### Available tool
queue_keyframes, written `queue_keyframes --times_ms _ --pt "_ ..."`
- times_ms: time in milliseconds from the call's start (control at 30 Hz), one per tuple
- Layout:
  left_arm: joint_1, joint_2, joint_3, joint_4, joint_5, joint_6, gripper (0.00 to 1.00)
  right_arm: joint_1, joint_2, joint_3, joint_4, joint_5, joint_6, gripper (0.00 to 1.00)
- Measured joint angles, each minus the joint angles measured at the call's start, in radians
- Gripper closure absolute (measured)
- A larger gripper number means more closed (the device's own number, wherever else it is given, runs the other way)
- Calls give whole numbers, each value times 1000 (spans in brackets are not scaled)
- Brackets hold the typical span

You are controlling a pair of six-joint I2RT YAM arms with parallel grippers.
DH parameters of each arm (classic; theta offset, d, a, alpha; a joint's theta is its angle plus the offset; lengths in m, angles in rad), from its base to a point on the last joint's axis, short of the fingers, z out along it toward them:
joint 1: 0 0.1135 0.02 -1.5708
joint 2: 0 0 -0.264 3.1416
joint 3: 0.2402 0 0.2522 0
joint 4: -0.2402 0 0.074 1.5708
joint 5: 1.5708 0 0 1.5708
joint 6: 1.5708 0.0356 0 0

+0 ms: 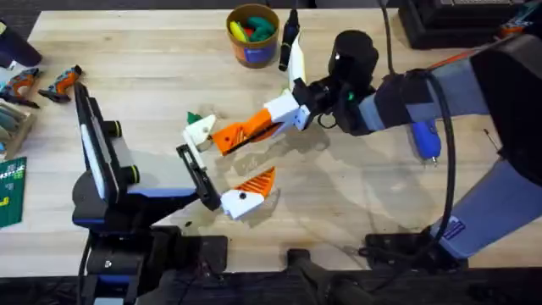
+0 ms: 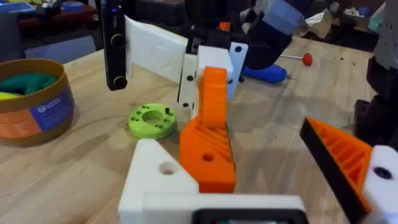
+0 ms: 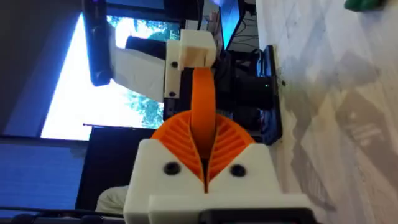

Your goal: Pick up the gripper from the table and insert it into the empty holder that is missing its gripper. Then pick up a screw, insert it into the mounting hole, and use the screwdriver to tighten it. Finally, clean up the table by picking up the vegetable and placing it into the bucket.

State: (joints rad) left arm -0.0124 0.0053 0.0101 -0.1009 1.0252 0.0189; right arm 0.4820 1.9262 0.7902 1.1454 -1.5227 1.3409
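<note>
Both right fingers (image 3: 205, 152) clamp the gripper (image 3: 202, 106) against the holder (image 1: 200, 131); left fingers (image 2: 348, 155) gape wide

bucket (image 1: 252, 36) behind holder (image 1: 201, 131), screwdriver (image 1: 425, 138) right

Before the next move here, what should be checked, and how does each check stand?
1. Right end effector shut on the gripper: ok.
2. The gripper touches the holder: ok.
3. The gripper fully seated in the holder: cannot tell.
4. The holder's mounting hole unobstructed: ok.
5. The screwdriver lying on the table: ok.
6. A screw located: cannot tell.
</note>
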Motion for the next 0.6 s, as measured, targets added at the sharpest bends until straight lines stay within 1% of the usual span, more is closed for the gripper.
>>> queue_keyframes --times_ms 400,600 --pt "0 0 0 0 0 0 15 0 7 2 9 0 10 988" --pt "0 0 0 0 1 0 15 0 7 5 134 0 68 989"
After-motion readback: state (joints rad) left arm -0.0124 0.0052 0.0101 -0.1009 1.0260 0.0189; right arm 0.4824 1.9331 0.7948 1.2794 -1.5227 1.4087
